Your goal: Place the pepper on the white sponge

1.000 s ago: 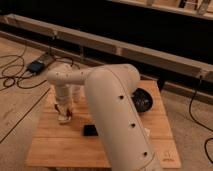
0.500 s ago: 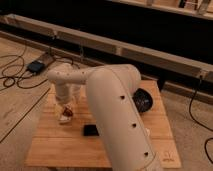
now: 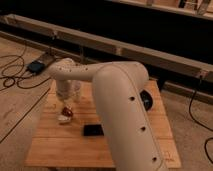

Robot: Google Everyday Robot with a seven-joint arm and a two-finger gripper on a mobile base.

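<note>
**End effector low over the sponge at the left of the worktop**

From my seat I see the white arm [image 3: 120,110] filling most of the view, its big upper link running from the bottom right up to an elbow, then a slimmer forearm reaching left and turning down. The end effector [image 3: 66,107] hangs at the end of that forearm, pointing at the wooden worktop [image 3: 55,142] on its left side. I cannot tell how far its fingers are spread, but they grip nothing.

Directly beneath it lies the white sponge [image 3: 63,119], a small pale block resting on the wood. A small reddish shape, the pepper [image 3: 68,112], sits right at the sponge's upper edge, just under the end effector and touching or nearly touching the sponge (it is not held in the fingers).

To the right of the sponge, nearer the front edge, a black flat rectangle [image 3: 93,130] lies on the worktop, apart from the sponge. Behind the arm's upper link, a dark round object [image 3: 147,98] peeks out at the right side of the worktop. Cables [image 3: 15,80] trail on the floor at left.
</note>
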